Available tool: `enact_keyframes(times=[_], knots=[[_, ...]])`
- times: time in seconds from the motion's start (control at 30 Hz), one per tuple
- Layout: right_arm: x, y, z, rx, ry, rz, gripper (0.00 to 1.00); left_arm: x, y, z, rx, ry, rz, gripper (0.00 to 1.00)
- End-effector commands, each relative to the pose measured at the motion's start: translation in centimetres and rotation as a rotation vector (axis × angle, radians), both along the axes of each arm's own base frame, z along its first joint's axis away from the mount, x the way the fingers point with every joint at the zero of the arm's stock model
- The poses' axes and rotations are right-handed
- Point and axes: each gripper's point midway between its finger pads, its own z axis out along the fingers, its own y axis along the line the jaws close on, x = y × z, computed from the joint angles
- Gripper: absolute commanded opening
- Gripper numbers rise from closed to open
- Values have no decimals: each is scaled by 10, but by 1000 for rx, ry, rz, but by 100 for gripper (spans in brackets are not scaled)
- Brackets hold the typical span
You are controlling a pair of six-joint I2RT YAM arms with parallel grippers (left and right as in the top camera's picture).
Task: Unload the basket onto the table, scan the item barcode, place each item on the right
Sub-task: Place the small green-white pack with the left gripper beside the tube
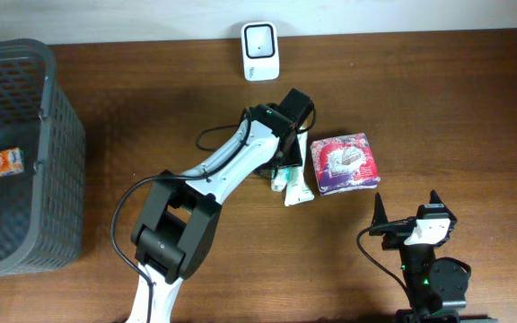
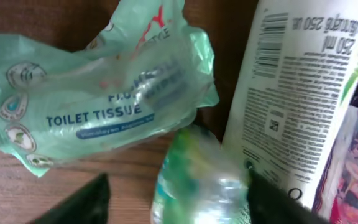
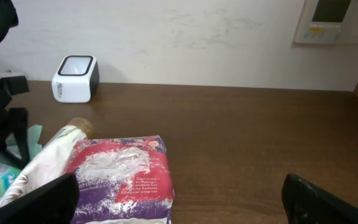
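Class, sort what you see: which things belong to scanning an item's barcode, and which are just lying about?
Job: scanner; white bottle showing a barcode; left gripper beside it.
Lying about, likely: basket; orange packet inside it; purple pack; toilet tissue pack.

Overhead, the light is soft and even: the brown table (image 1: pixel 438 99) has a mild sheen, and the basket (image 1: pixel 16 152) at left and the arm (image 1: pixel 232 166) throw only faint shadows. Left wrist view, very close: the print on the tissue pack (image 2: pixel 92 93) is sharp, with glare on its crinkled plastic. The bottle (image 2: pixel 297 93) label is crisp, but the green wrapper (image 2: pixel 197 180) at lower centre is a blur. Right wrist view: bright wall (image 3: pixel 197 37) up top, dark fingers (image 3: pixel 36 202) soft-edged in the lower corners.
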Motion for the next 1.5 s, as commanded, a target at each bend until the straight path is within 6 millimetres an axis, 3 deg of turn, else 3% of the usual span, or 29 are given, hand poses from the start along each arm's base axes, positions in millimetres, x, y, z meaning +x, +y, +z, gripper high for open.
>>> enact_keyframes(times=[0.0,0.03,0.07,0.1,0.17,0.2,0.23,0.3,0.33,0.4,0.47,0.5,0.53,0.6,0.7,0.87,0.93,1.07,1.17,1.3,1.47], knots=[[0,0,-3,0,4,-2,99,31,-4,69,-24,-147,-171,82],[0,0,-3,0,4,-2,99,46,4,115,-57,-220,-155,97],[0,0,-3,0,4,-2,99,58,15,161,-85,-307,-156,99],[0,0,-3,0,4,-2,99,72,39,224,-106,-436,-156,99],[0,0,-3,0,4,-2,99,83,84,284,-120,-563,-77,99],[0,0,-3,0,4,-2,99,90,132,315,-115,-632,17,99],[0,0,-3,0,4,-2,99,93,159,325,-104,-658,73,99],[0,0,-3,0,4,-2,99,100,270,336,-32,-691,293,99],[0,0,-3,0,4,-2,99,100,299,336,-11,-692,352,99],[0,0,-3,0,4,-2,99,84,393,334,61,-686,541,99],[0,0,-3,0,4,-2,99,59,465,326,152,-654,636,96],[0,0,-3,0,4,-2,99,49,486,321,186,-635,686,97],[0,0,-3,0,4,-2,99,29,524,308,245,-595,787,100],[0,0,-3,0,4,-2,99,11,565,283,259,-549,898,100],[0,0,-3,0,4,-2,99,-2,587,244,287,-453,890,97],[0,0,-3,0,4,-2,99,16,588,183,261,-338,865,99],[0,0,-3,0,4,-2,99,18,588,161,223,-294,937,99],[0,0,-3,0,4,-2,99,18,584,142,168,-259,1065,99],[0,0,-3,0,4,-2,99,12,580,112,137,-163,1137,99],[0,0,-3,0,4,-2,99,12,580,87,120,-112,1183,99],[0,0,-3,0,4,-2,99,35,596,47,107,-145,1254,99]])
